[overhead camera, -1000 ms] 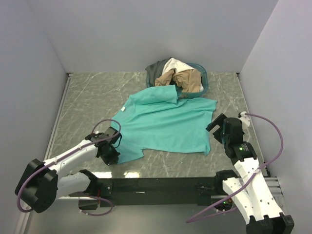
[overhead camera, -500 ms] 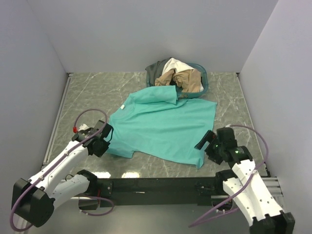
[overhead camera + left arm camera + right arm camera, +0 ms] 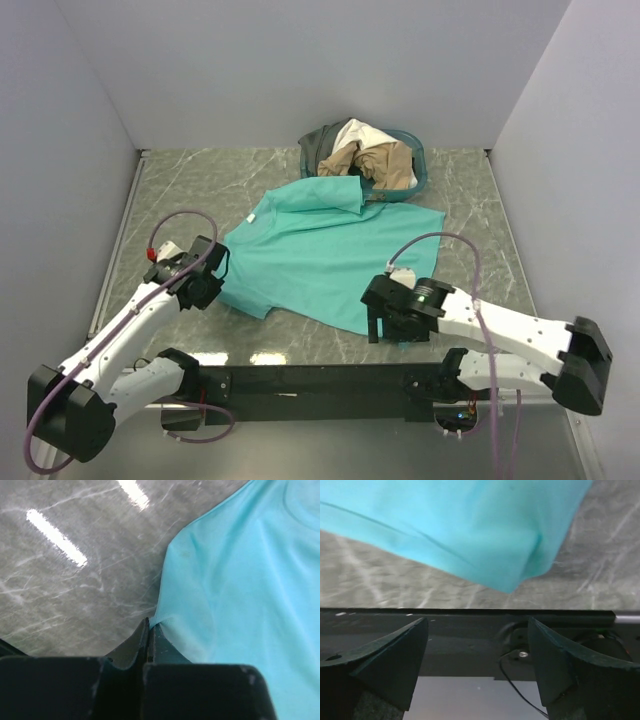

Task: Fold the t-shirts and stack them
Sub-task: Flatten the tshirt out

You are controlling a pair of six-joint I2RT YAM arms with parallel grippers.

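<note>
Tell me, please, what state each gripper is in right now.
Left gripper: closed, pinching the edge of the teal-green t-shirt.
Right gripper: open, holding nothing.

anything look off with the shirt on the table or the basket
The teal shirt lies skewed and rumpled: its far end is folded over on itself beside the basket. A dark grey shirt hangs over the basket's rim.
</note>
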